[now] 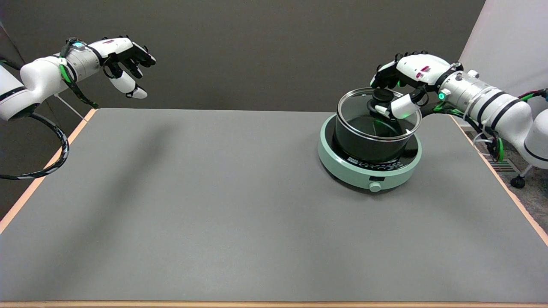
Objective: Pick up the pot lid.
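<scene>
Glass, smooth and likely slippery and breakable, the pot lid (pixel 378 112) sits on the black pot (pixel 370 143) atop the green cooker (pixel 369 169), where your right hand (pixel 404 81) curls around its black knob (pixel 382 96), seemingly gripping it.

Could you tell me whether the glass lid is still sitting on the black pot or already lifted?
Apparently still on: the glass lid looks seated on the black pot's rim, the right hand at its knob.

The grey table (pixel 192 205) lay open across the frame's left, centre and foreground. At right centre, the green cooker (pixel 369 164) and black pot (pixel 368 143) blocked passage. The idle left hand (pixel 124 55) occupied the air at upper left.
</scene>
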